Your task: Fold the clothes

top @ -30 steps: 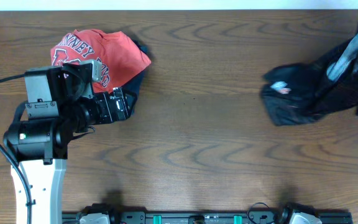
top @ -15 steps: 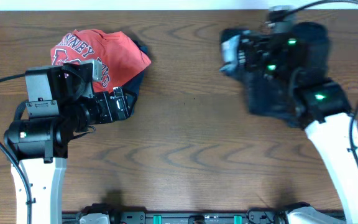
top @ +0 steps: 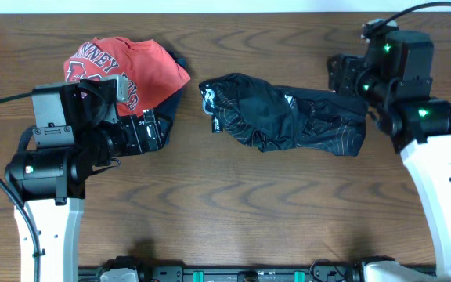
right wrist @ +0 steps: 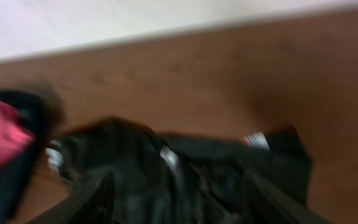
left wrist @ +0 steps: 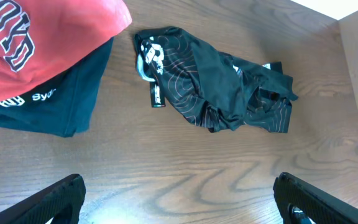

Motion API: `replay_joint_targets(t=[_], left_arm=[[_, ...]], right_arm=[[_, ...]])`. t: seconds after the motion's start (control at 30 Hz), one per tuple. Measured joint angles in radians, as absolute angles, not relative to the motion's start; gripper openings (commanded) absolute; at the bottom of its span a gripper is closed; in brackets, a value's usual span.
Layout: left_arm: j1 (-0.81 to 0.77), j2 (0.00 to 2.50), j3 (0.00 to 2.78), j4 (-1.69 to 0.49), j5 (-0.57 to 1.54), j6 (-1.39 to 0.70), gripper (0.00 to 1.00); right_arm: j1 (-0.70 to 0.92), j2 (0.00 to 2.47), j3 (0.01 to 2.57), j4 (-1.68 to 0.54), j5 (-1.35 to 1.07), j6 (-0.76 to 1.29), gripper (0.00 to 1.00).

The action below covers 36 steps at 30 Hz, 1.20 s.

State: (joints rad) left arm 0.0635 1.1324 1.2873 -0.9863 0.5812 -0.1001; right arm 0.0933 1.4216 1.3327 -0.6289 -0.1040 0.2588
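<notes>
The clothes, a black jersey [top: 284,117] with thin wavy lines and white lettering, lie crumpled on the wooden table a little right of centre. In the left wrist view the jersey [left wrist: 216,87] lies well ahead of my fingers. My right gripper [top: 337,76] hovers at the jersey's right end, its jaws apart. The right wrist view is blurred, but the jersey [right wrist: 185,168] lies loose below my right gripper [right wrist: 182,202]. Far to the left, my left gripper [top: 161,129] stands open with only bare wood between the fingers of the left gripper [left wrist: 182,205].
A red T-shirt [top: 124,66] with white lettering lies on a navy folded garment [top: 172,103] at the back left, right by the left arm. The same red T-shirt [left wrist: 36,37] and navy garment [left wrist: 55,106] fill the left wrist view's upper left. The table's far edge [top: 225,9] runs along the top.
The right arm swung in from the right edge, carried the jersey leftward and opened its jaws, leaving the jersey on the table. The left arm has not moved.
</notes>
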Motion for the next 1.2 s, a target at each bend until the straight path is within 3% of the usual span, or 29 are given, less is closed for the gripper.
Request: replay_joint_targets(t=[0.37, 0.63, 0.73, 0.77, 0.87, 0.9, 1.2], left_arm=[[0.064, 1.137, 1.287, -0.985, 0.581, -0.1, 0.98], [0.064, 1.139, 1.287, -0.987, 0.581, -0.1, 0.98], [0.064, 1.139, 1.287, -0.987, 0.581, -0.1, 0.98], [0.064, 1.141, 1.287, -0.987, 0.581, -0.1, 0.98], [0.064, 1.15, 1.287, -0.987, 0.581, -0.1, 0.98], [0.064, 1.153, 1.287, -0.987, 0.581, -0.1, 0.98], [0.064, 1.181, 1.287, -0.987, 0.581, -0.1, 0.98]], right_arm=[[0.083, 1.844, 1.333, -0.535, -0.251, 0.194, 0.66], [0.088, 1.961, 1.333, -0.49, -0.311, 0.162, 0.62], [0.097, 1.983, 1.333, -0.523, -0.323, 0.141, 0.41], [0.102, 1.995, 1.333, -0.531, -0.324, 0.131, 0.28], [0.115, 2.006, 1.333, -0.533, -0.326, 0.113, 0.05], [0.118, 2.007, 1.333, -0.533, -0.327, 0.109, 0.02], [0.131, 1.878, 1.332, -0.57, -0.4, 0.078, 0.01]])
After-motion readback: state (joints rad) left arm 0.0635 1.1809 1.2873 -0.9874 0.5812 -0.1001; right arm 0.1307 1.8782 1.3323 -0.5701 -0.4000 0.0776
